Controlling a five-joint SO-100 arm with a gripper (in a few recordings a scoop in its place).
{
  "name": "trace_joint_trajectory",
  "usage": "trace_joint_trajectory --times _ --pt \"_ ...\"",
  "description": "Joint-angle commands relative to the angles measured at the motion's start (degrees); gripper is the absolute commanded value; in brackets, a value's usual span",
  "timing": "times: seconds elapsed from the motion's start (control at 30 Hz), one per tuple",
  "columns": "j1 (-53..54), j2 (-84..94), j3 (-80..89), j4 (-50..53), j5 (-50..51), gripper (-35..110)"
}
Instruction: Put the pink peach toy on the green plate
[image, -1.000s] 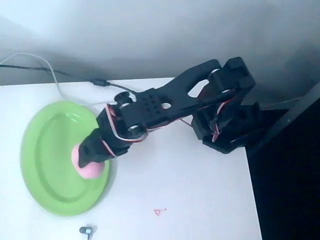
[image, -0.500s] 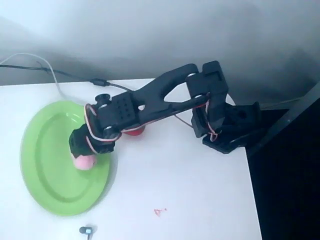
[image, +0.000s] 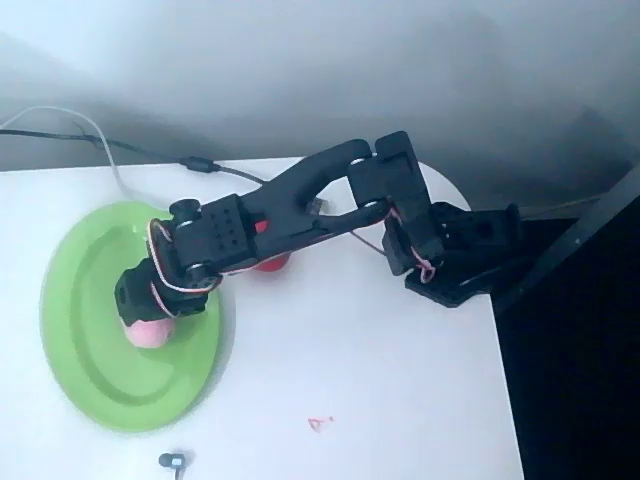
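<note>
At left of the overhead frame the black pincer (image: 143, 312) covers the pink peach toy (image: 150, 334) over the green plate (image: 85, 370); its grip is hidden, and the round toy may roll off when released.

A: Arm status?

B: 1 black arm (image: 300, 200), base (image: 455, 250) at the right in the overhead view, reaching far out to the left. Upper link folded back near the base, long forearm link running left and slightly down.

A: Wrist?

B: Wrist block (image: 205, 245) pitched down, red and white wires looped around it. Gripper (image: 140, 305) points down and left from there.

A: Jaws?

B: Seen from above, the black gripper body hides the fingertips. Can't say how far apart the jaws stand. Something pink shows just under the tip, touching it.

A: Anyone's hands nearby?

B: Just the arm.
</note>
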Motion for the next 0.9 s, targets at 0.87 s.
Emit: trace_joint_trajectory --times 0.87 --pt "-0.4 16.4 -2.5 0.4 -1.0 60"
